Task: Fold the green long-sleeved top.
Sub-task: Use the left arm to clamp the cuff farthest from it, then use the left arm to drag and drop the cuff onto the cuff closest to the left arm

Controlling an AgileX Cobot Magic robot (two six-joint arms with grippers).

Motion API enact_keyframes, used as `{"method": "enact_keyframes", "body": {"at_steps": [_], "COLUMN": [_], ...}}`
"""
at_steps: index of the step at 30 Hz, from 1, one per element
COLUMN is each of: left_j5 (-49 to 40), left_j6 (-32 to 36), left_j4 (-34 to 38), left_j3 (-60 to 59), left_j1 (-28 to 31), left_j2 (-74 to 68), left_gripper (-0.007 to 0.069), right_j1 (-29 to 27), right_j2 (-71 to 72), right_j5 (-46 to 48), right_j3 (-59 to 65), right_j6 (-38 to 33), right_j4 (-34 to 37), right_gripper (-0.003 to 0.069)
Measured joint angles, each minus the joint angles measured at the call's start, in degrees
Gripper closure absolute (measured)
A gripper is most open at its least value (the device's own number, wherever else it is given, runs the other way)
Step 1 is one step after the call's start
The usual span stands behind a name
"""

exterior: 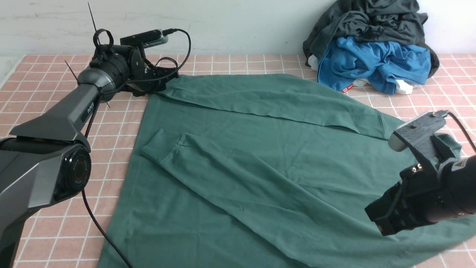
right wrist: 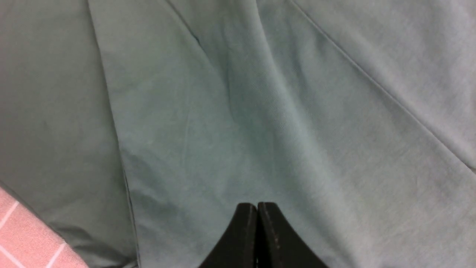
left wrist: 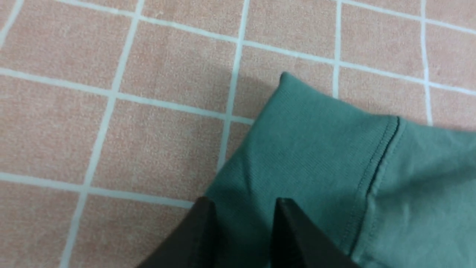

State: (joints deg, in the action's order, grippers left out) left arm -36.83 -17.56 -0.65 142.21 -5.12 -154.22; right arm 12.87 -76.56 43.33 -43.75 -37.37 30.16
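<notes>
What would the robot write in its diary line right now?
left gripper: open at cuff | right gripper: shut, empty, over top | sleeves: laid across top

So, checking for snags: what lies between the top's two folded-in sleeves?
Only the green top's own bare body fabric, nothing else; the front view shows it.

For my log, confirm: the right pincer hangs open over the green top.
Not open: the right wrist view shows the right pincer shut, fingertips together, gripping nothing. It does hang over the green top.
</notes>
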Motion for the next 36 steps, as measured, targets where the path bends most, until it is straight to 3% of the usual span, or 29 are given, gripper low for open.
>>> {"method": "enact_keyframes", "body": {"at_steps": [3, 6, 15, 24, 30, 36], "left_j5": [-0.6, -2.0, -10.2, -31.7, -34.1, -34.9], "left_j6": [3.5, 5.9, 9.1, 16.0, 22.4, 24.0], "left_j4": [0.2, 0.6, 1.3, 2.1, 2.0, 2.0], "left_j3": [0.0, 0.0, 0.1, 0.1, 0.1, 0.1], "left_j1": [0.0, -0.1, -0.3, -2.1, -5.4, -7.7], "left_j2": [0.1, 1.1, 6.2, 11.4, 17.7, 23.9], "left_gripper": [0.0569, 0.0618, 0.0627, 0.0627, 0.0627, 0.0627], "right_j1": [0.0, 0.0, 0.0, 0.0, -0.2, -6.1], "right_j2": [0.0, 0.0, 0.0, -0.6, -0.6, -0.6], "right_j5": [0.0, 0.0, -0.1, -0.4, 0.2, 0.1], "right_j3": [0.0, 0.0, 0.0, 0.0, 0.0, -0.1], "right_j6": [-0.7, -1.2, -1.5, -2.0, -1.2, 7.2], "right_j4": [0.0, 0.0, 0.0, -0.2, -1.2, -2.2], "right_gripper": [0.0664, 0.0664, 0.0664, 0.0664, 0.0664, 0.0655]}}
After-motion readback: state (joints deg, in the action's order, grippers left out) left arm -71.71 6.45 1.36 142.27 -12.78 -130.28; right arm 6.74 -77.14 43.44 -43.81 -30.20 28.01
